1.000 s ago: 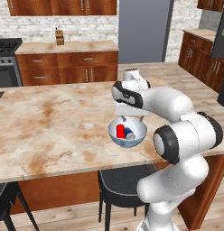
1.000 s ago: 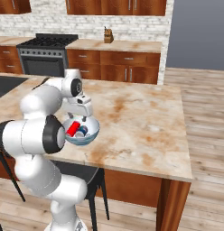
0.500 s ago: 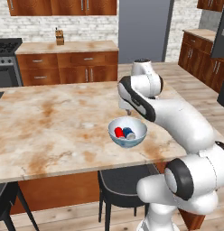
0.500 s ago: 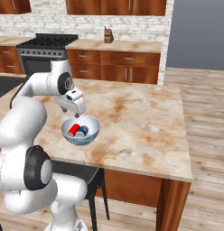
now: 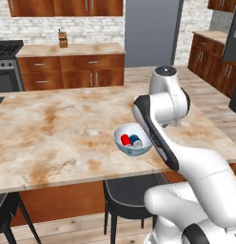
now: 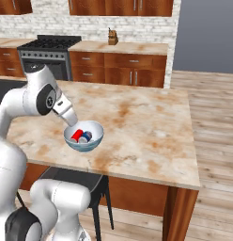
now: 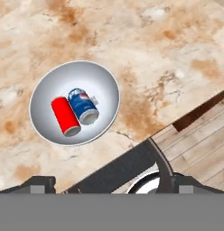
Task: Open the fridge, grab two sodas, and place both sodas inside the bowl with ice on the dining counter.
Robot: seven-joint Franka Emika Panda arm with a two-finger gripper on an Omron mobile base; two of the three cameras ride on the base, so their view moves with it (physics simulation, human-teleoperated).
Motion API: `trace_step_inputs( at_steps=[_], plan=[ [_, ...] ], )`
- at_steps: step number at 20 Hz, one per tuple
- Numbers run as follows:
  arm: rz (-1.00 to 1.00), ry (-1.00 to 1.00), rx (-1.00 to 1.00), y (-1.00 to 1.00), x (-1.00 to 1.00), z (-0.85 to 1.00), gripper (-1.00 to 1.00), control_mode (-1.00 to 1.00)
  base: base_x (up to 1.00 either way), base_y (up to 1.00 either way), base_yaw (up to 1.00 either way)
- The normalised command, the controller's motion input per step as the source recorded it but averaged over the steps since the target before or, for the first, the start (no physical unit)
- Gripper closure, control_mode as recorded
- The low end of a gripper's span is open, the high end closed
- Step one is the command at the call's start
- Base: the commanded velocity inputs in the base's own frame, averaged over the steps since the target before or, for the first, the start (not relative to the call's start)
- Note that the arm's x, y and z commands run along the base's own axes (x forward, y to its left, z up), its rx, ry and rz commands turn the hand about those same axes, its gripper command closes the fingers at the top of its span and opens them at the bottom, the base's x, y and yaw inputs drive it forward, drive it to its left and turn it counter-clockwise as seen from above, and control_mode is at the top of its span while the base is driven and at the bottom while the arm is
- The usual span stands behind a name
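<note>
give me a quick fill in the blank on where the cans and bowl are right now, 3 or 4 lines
1. Both cans lie inside the ____, side by side.
2. The red can touches the ____ can along its length.
3. The bowl stands on the marble ____ counter, near the edge above a black stool.
4. The gripper is off to the side of the bowl with its jaws ____ and nothing between them.

Missing words: bowl; blue; dining; open

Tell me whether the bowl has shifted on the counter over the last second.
No. The bowl sits at the same spot near the counter's front edge, both cans inside; just the arm swung away.
</note>
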Motion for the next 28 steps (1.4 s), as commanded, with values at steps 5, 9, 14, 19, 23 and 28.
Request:
trace_step_inputs(
  at_steps=[5, 9, 14, 19, 23, 28],
  plan=[
    [0.00, -0.27, -0.05, -0.03, -0.54, 0.23, -1.00, -1.00, 0.00, 0.00, 0.00],
    [0.00, -0.30, -0.08, -0.03, -0.42, 0.23, -1.00, -1.00, 0.00, 0.00, 0.00],
    [0.01, -0.26, -0.09, -0.11, -0.21, 0.34, -1.00, -1.00, 0.00, 0.00, 0.00],
    [0.01, -0.05, 0.00, -0.04, 0.09, 0.45, -1.00, -1.00, 0.00, 0.00, 0.00],
    [0.04, 0.00, 0.00, -0.22, 0.14, 0.28, -1.00, -1.00, 0.00, 0.00, 0.00],
    [0.02, 0.10, 0.11, -0.22, -0.05, 0.16, -1.00, -1.00, 0.00, 0.00, 0.00]
  ],
)
